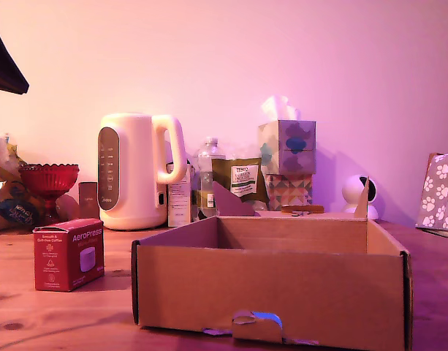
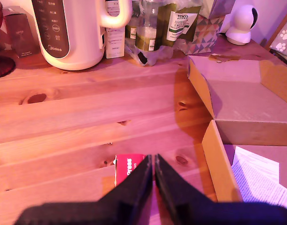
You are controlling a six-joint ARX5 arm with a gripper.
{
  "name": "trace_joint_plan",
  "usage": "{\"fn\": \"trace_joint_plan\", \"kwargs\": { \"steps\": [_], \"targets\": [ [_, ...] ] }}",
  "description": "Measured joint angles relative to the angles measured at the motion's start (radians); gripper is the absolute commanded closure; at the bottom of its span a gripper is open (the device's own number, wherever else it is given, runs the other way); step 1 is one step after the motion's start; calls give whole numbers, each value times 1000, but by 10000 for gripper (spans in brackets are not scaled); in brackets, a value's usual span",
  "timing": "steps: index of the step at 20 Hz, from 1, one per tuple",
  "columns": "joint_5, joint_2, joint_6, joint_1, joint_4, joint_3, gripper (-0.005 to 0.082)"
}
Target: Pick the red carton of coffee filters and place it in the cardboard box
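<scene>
The cardboard box [image 2: 217, 164] lies open just beside the jaws, paper inside; the gripper [image 2: 154, 161] hangs above the wooden table [image 2: 87, 112], jaws clenched together, empty; the red carton of coffee filters [image 2: 126, 169] stands directly beneath their tips, partly hidden.

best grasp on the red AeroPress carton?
Come from above and close across two opposite flat side walls of the red carton. It stands upright on the table, cube-like, with free space all round; the cardboard box is apart. The gripper, now shut, must open first.
</scene>
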Motion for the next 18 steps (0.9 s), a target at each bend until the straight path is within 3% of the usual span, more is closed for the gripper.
{"fn": "trace_joint_plan", "kwargs": {
  "steps": [13, 18],
  "targets": [
    [31, 0, 0, 0, 3, 0, 793],
    [31, 35, 23, 1, 17, 0, 793]
  ]
}}
